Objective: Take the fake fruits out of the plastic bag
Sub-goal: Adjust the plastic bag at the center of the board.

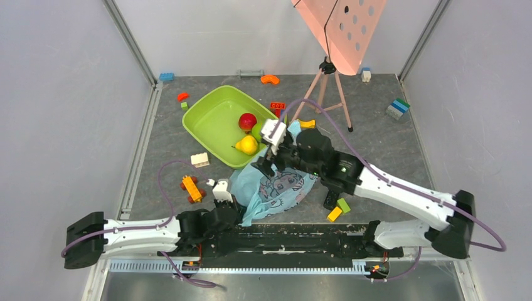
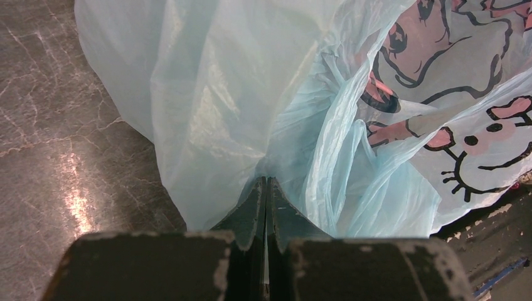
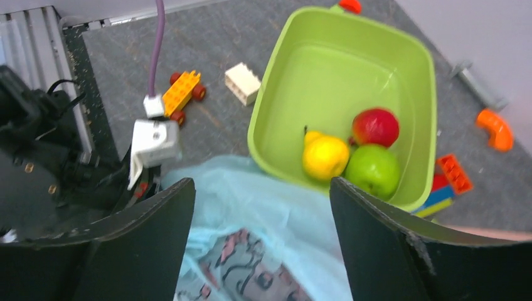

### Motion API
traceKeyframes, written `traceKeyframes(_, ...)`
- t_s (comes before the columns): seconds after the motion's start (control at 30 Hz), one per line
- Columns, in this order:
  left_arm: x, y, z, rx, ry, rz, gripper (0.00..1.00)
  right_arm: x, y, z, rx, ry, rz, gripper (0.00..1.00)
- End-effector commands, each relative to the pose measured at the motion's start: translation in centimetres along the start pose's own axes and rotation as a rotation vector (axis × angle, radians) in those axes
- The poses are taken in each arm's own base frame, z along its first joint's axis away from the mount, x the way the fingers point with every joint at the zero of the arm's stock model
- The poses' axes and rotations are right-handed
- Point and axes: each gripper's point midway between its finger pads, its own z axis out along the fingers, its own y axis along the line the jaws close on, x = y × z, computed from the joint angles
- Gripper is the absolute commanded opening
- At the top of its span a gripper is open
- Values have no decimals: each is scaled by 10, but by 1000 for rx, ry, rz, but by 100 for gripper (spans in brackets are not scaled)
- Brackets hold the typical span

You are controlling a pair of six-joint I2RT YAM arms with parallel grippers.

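Pose: the left arm lies low, its forearm reaching right from its base. The left hand has its jaws pressed flat together, pinching a fold of the thin light-blue translucent plastic bag. The right arm stretches diagonally left and away from its base. The right hand tilts downward, dark fingers spread wide, nothing between them.

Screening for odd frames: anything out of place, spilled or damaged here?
Nothing damaged or spilled. The crumpled light-blue printed plastic bag is pinched by the shut left gripper; three glossy plastic fruits sit in the lime-green plastic tub. Small toy blocks lie scattered around.
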Motion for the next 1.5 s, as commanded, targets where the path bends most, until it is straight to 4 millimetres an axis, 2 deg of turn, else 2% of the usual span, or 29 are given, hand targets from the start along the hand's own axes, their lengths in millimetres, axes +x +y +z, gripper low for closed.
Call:
traceKeyframes(0.0, -10, -1, -3, -18, -25, 31, 2, 15, 7, -27, 22, -33, 129, 79)
traceKeyframes(0.13, -12, -4, -3, -12, -27, 32, 2, 52, 18, -37, 10, 23, 208, 73)
traceKeyframes(0.3, -13, -9, -3, -4, -21, 33, 2, 104, 30, -38, 8, 127, 269, 68)
traceKeyframes(0.37, -13, -10, -3, -3, -19, 37, 2, 119, 33, -36, 13, 155, 296, 67)
traceKeyframes(0.6, -18, -16, -4, 10, -25, 37, 2, 160, 3, -29, 244, 219, 346, 65)
traceKeyframes(0.97, -21, -18, -7, 19, -34, 28, 2, 207, -14, 10, 380, 322, 428, 68)
traceKeyframes(1.23, -22, -18, -7, 21, -34, 32, 2, 233, -31, 12, 481, 342, 510, 85)
traceKeyframes(1.47, -22, -18, -7, 24, -37, 28, 2, 241, -55, 14, 564, 292, 557, 92)
